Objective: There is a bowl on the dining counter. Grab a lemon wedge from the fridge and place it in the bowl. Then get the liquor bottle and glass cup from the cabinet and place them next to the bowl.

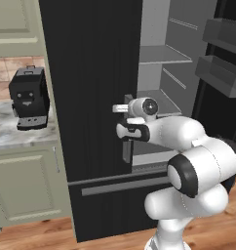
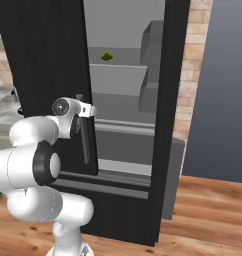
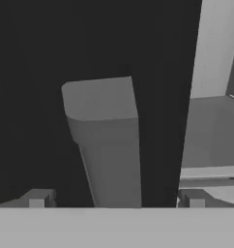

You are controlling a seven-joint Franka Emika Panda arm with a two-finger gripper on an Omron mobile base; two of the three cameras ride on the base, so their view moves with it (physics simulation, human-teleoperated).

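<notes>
The black fridge (image 1: 90, 73) has its left door closed and its right side open onto grey shelves (image 1: 164, 53). A small yellow-green lemon wedge (image 2: 107, 55) lies on an upper shelf inside. My gripper (image 1: 126, 137) (image 2: 83, 128) (image 3: 116, 201) is open at the left door's inner edge. Its fingers straddle the grey vertical door handle (image 3: 107, 140) (image 2: 86, 145), one fingertip (image 3: 37, 198) on each side. Nothing is held.
A black coffee machine (image 1: 28, 97) stands on the marble counter (image 1: 5, 129) to the left, above pale cabinet doors (image 1: 27, 180). The swung-open fridge door with its bins (image 1: 222, 73) stands at the right. A brick wall (image 2: 193, 60) borders the fridge.
</notes>
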